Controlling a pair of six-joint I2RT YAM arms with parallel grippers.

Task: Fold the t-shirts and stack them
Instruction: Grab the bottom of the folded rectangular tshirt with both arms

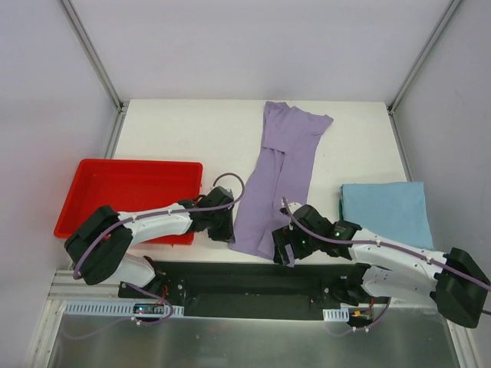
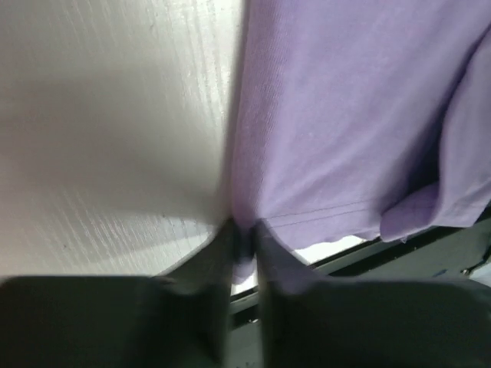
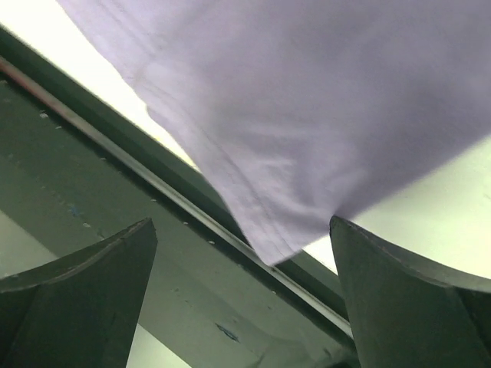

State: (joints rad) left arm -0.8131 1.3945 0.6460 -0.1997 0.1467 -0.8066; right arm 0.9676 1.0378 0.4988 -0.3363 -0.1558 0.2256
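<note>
Left hand (image 2: 244,239) clamped on lavender t-shirt (image 1: 280,172) hem — right hand (image 3: 242,226) apart, hem corner just ahead.

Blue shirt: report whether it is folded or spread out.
Folded. The blue shirt lies as a compact, flat rectangle with straight edges, and no sleeves or collar show.

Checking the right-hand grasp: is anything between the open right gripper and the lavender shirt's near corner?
Nothing visible: the lavender shirt has its corner between the open fingers of the right gripper, nothing else in the gap.
</note>
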